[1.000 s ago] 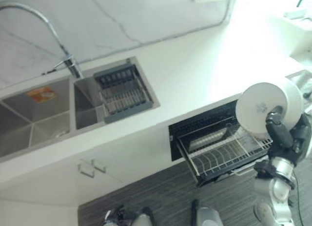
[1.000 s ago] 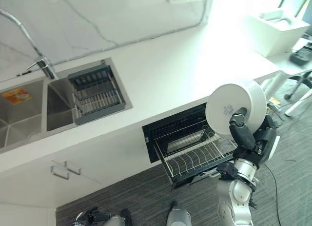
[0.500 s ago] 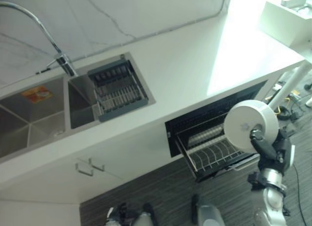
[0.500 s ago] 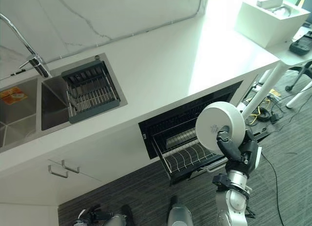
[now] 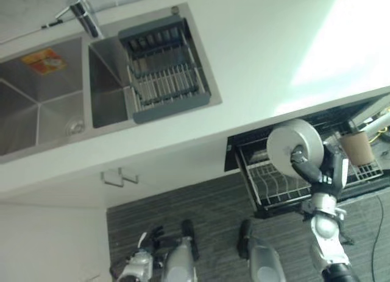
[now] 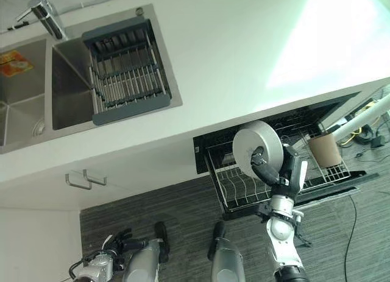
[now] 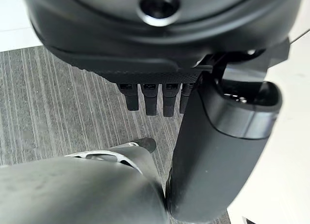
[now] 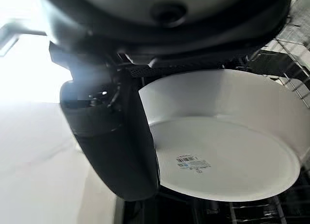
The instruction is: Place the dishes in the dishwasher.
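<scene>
The white bowl (image 5: 295, 149) hides part of the dishwasher rack (image 5: 274, 187)

bowl (image 6: 257, 149): 1 | cup (image 6: 324, 150): 1 | sink basins (image 5: 39, 108): 2

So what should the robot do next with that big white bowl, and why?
Probably lower it a little toward the wire rack. The right hand grips the white bowl on its edge, held up over the pulled-out rack of the open dishwasher, not yet resting in it. A brown cup stands further along the rack, apart from the bowl. The left hand hangs by the floor.
</scene>
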Controlling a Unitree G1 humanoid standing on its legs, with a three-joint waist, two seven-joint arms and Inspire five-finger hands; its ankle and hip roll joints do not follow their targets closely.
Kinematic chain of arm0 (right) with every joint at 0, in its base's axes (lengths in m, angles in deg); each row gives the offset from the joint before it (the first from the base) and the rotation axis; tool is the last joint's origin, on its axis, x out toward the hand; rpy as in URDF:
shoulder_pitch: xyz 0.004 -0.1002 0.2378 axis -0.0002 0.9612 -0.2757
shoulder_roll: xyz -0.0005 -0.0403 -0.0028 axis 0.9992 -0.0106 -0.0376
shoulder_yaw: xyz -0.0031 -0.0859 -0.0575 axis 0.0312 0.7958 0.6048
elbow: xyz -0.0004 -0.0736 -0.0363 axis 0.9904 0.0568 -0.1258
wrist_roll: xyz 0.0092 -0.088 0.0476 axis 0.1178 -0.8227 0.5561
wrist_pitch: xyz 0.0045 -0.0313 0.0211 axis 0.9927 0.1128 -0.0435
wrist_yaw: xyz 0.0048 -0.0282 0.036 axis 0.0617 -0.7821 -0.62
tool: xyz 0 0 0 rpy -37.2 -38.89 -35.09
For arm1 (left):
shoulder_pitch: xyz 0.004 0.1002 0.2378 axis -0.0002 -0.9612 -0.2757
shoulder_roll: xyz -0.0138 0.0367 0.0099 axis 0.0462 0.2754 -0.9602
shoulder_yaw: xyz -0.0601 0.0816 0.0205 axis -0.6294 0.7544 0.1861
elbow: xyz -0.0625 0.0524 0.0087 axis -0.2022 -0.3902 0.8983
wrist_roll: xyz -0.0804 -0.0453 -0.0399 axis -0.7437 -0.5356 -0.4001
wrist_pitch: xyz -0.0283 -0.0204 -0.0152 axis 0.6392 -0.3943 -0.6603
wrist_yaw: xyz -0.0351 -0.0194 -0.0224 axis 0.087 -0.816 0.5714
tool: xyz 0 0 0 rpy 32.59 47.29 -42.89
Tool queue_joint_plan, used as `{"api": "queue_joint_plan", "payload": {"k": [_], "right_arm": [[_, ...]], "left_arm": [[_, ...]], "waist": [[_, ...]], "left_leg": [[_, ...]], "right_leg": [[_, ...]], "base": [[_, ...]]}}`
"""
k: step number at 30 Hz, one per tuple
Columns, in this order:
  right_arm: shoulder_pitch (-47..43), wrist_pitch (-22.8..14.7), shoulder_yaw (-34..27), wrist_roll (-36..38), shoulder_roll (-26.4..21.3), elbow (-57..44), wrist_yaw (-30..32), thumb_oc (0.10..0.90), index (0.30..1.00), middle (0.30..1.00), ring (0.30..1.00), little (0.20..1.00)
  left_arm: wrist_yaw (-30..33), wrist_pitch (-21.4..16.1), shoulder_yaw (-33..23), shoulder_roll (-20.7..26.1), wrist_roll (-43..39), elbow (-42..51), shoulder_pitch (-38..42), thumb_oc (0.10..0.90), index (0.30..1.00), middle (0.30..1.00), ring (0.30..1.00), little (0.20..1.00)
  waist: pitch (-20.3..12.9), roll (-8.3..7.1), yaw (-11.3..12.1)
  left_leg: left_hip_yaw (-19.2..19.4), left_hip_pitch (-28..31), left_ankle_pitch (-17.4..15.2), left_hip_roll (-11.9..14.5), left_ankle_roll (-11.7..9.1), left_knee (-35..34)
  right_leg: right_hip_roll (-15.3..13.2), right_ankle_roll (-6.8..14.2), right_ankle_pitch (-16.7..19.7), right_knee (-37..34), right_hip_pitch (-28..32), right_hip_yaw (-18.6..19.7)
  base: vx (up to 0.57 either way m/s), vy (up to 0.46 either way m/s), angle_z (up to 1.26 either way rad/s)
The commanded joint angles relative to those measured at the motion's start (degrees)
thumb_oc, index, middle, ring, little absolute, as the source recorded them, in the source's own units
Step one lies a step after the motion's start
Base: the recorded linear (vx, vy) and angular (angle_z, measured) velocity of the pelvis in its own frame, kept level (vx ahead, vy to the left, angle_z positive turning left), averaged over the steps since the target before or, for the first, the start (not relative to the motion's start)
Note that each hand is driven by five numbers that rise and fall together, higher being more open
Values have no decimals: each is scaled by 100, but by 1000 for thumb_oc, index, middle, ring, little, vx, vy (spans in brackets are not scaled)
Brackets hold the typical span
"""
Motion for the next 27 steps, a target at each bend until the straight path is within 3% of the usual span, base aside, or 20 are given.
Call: {"api": "queue_joint_plan", "payload": {"k": [1,6,9,11,18,27], "right_arm": [[-793,-261,-338,-817,-500,-423,733,400,300,300,300,300],[-1482,474,-273,-1630,-1023,356,1765,400,300,300,300,300],[-2256,1471,80,-2668,-1721,1115,2538,400,300,300,300,300],[-2520,1741,272,-2899,-1910,1363,2732,400,300,300,300,300],[-3182,2384,1004,-3066,-2276,2184,2706,400,300,300,300,300],[-3349,2834,1645,-3332,-1990,2712,2919,400,300,300,300,300]], "left_arm": [[-46,288,502,54,229,-327,-671,800,900,900,900,900],[-148,197,657,203,111,-320,-547,800,900,900,900,900],[-264,265,670,348,-88,-308,-364,800,900,900,900,900],[-297,256,693,382,-122,-321,-292,800,900,900,900,900],[-338,222,841,472,-290,-257,-83,800,900,900,900,900],[-278,72,995,464,-535,-132,93,800,900,900,900,900]], "waist": [[-153,-40,127],[43,24,343],[275,-11,535],[331,-20,588],[335,-44,716],[335,25,772]], "left_leg": [[-153,20,-644,-224,178,431],[-169,-145,-567,-262,232,431],[-181,-236,-609,-393,272,431],[-184,-298,-577,-409,287,431],[-150,-647,-486,-457,322,431],[-83,-1159,-421,-522,392,435]], "right_leg": [[57,198,-952,564,273,-99],[-96,174,-1079,1083,-29,-185],[-232,209,-1341,1589,-307,-138],[-244,205,-1349,1688,-409,-142],[-262,171,-1360,1914,-855,-136],[-270,131,-1400,2281,-1535,-83]], "base": [[12,11,8],[-35,-3,4],[-24,-51,6],[-68,-41,4],[-44,-21,1],[-62,-10,10]]}}
